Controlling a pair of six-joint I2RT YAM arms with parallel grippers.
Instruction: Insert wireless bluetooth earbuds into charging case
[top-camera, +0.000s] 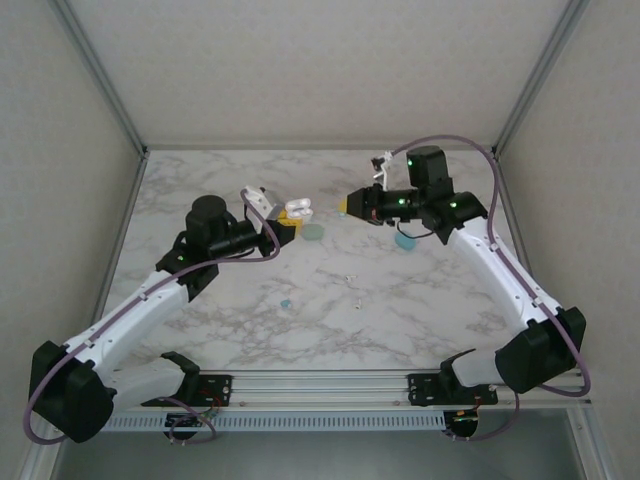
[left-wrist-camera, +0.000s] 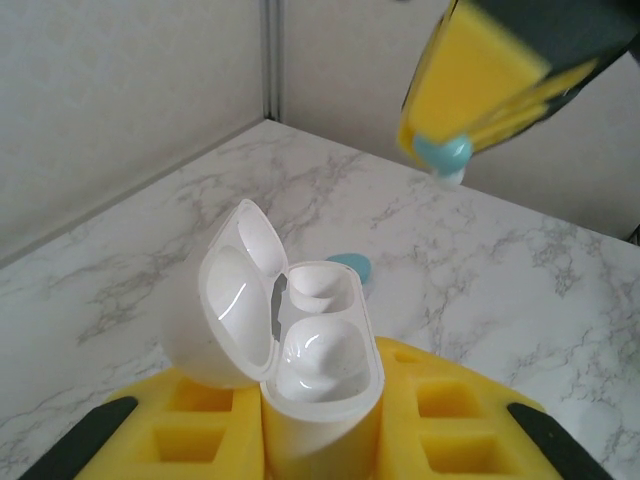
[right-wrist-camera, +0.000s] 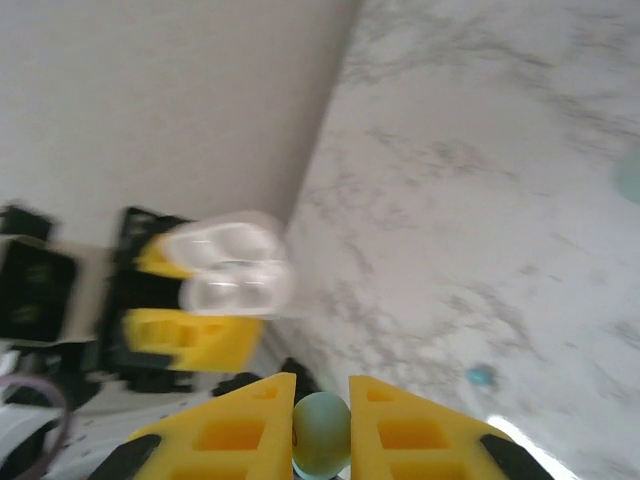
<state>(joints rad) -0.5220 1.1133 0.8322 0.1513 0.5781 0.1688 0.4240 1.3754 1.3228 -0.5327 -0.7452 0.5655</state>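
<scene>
While the left gripper (top-camera: 290, 222) grips the open white case (top-camera: 297, 211), the right gripper (top-camera: 344, 204) hangs just beside it with an earbud pinched.

Left fingers (left-wrist-camera: 455, 425) are clamped narrow on the case's lower body. The lid is flipped up to the left and both wells look empty in the left wrist view. Right fingers (right-wrist-camera: 235, 435) are nearly together on a teal earbud (left-wrist-camera: 443, 153), above and beyond the case and not touching it. On the marble table (top-camera: 200, 180), one teal case (top-camera: 313, 232) lies near the white case and a second teal case (top-camera: 404, 240) lies under the right arm. A loose teal bud (top-camera: 285, 303) and a pale bud (top-camera: 357, 305) lie mid-table, well apart from both grippers.
</scene>
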